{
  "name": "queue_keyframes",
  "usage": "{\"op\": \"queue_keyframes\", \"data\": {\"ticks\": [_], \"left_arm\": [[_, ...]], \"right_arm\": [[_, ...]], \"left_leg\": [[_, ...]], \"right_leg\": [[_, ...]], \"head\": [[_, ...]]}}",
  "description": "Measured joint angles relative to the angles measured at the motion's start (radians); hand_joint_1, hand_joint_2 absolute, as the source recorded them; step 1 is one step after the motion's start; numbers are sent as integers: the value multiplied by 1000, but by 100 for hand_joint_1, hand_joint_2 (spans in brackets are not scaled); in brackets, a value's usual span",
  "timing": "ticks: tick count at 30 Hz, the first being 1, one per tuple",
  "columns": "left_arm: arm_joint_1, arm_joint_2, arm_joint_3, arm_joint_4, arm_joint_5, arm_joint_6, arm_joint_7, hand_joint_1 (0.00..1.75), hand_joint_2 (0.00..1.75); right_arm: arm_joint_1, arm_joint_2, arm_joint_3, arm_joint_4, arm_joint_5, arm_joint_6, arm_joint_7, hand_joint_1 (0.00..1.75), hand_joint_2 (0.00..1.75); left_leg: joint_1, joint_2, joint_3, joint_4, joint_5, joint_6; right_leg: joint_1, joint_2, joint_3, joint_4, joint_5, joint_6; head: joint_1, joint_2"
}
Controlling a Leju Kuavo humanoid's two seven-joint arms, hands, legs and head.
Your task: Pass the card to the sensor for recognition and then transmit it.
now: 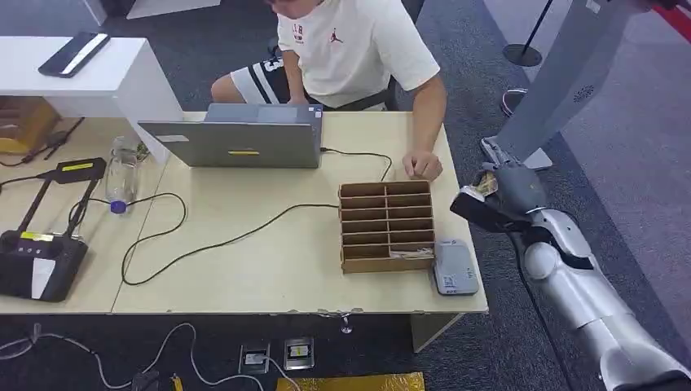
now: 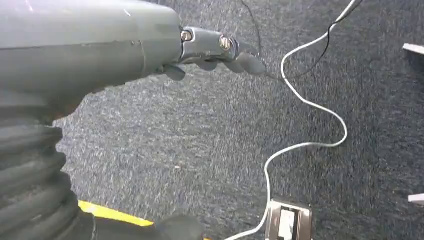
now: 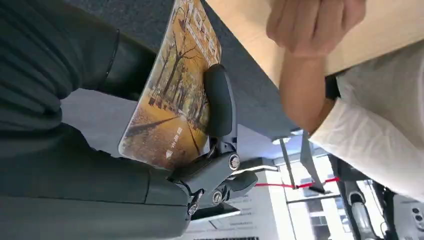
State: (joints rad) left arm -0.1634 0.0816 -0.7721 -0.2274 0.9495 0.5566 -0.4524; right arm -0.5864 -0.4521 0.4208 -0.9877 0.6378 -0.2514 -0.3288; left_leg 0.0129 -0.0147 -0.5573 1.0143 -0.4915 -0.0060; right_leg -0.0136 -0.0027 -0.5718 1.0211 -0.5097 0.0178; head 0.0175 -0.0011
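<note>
Right hand (image 1: 507,191) hangs off the worktop's (image 1: 269,269) right edge, fingers (image 3: 219,100) pinching the card (image 3: 175,90), just beside a person's hand (image 1: 423,166). Sensor (image 1: 455,267) lies on the near right corner beside a box (image 1: 386,226). Left hand (image 2: 210,50) hangs over carpet (image 2: 200,150), fingers stretched out, holding nothing.

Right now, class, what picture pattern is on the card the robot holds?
An autumn scene of golden-orange trees on the card, clearest in the right wrist view.
</note>
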Motion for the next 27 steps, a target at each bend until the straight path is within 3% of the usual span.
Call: {"op": "queue_keyframes", "data": {"ticks": [16, 27], "left_arm": [[0, -1, 0, 0, 13, 7, 0, 0, 175], [-1, -3, 0, 0, 15, 9, 0, 0, 175]], "right_arm": [[90, -50, -15, -75, 7, 89, 45, 175, 175], [157, -55, -13, -140, 13, 130, 81, 175, 175]], "left_leg": [[0, 0, 0, 0, 0, 0], [0, 0, 0, 0, 0, 0]], "right_leg": [[0, 0, 0, 0, 0, 0], [0, 0, 0, 0, 0, 0]], "head": [[1, 0], [0, 0]]}}
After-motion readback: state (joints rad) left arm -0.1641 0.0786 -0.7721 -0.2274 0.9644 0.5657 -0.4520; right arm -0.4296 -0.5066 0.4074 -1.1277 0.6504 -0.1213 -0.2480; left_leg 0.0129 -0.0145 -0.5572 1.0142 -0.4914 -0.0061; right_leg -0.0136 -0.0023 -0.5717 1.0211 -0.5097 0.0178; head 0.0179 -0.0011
